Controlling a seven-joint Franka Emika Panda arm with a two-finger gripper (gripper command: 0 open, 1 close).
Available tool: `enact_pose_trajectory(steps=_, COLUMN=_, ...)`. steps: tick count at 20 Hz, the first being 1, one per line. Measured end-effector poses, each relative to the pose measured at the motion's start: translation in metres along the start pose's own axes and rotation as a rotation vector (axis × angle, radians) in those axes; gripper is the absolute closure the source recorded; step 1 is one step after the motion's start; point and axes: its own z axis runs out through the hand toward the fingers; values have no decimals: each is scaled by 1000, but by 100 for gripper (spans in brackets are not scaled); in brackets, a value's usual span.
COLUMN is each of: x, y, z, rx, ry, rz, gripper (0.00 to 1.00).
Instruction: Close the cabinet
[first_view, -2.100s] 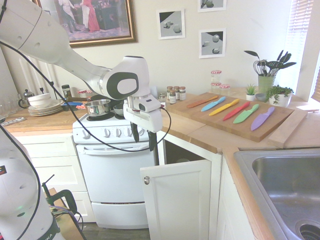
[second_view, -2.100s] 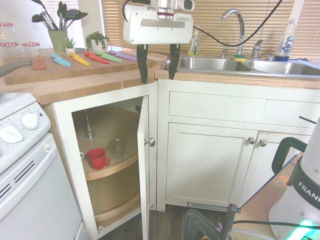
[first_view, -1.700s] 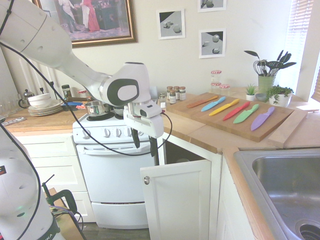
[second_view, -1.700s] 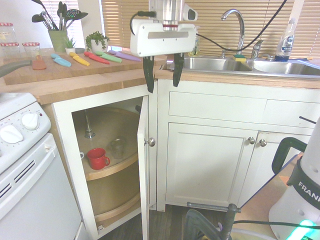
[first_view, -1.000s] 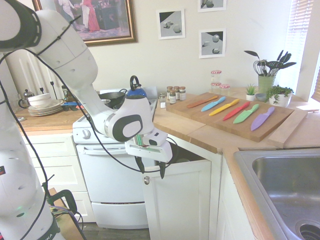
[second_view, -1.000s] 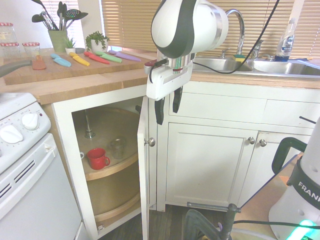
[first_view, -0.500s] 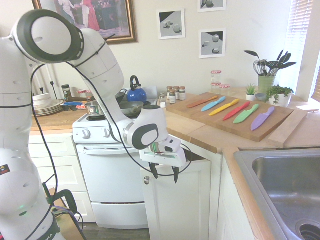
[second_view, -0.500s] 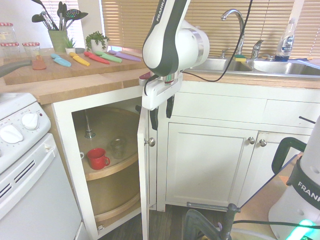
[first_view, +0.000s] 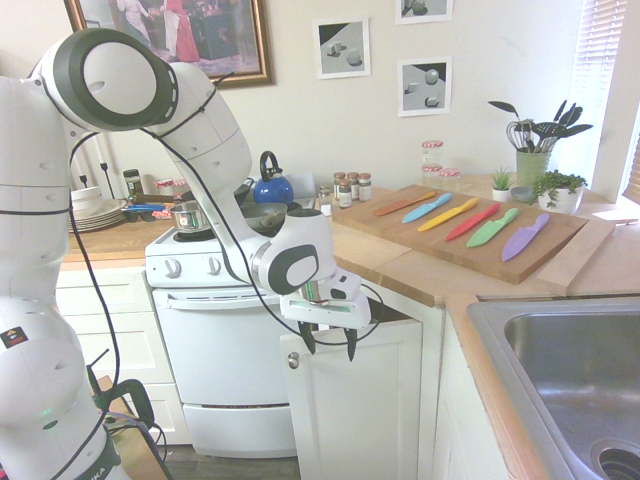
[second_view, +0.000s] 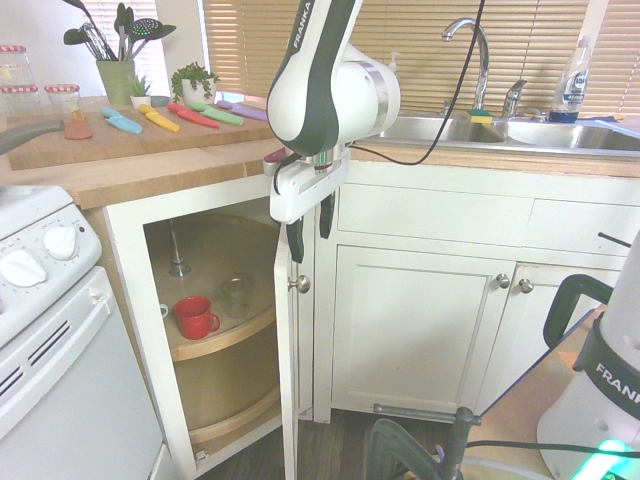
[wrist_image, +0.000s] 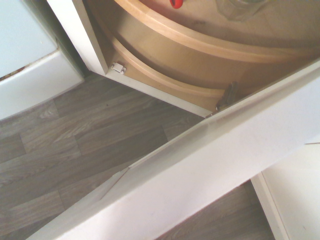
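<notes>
Currently the cabinet door stands open, swung out edge-on in the lower middle of the second exterior view, its small round knob facing right. In the first exterior view the door sits at lower center, right of the white oven, knob near its top left corner. Tool hangs right at the door's top edge, fingers pointing down and spread apart with nothing between them; one dark finger sits in front of the door's top corner, just above the knob. Same tool in the first exterior view is at the door's top edge, center frame.

Inside the cabinet, left of the door, a round wooden shelf carries a red mug and a clear glass beside it.

Wrist view looks down along the door's top edge, running diagonally from lower left to upper right, with the curved wooden shelves above it and grey wood floor at left.

On the countertop lies a cutting board with colored knives, upper right of the first exterior view. Sink at upper right of the second.
</notes>
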Motion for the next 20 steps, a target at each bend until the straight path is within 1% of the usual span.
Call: enact_pose_trajectory(steps=20, x=2, y=0, z=3, rx=-14, ry=-26, rz=-7, gripper=100)
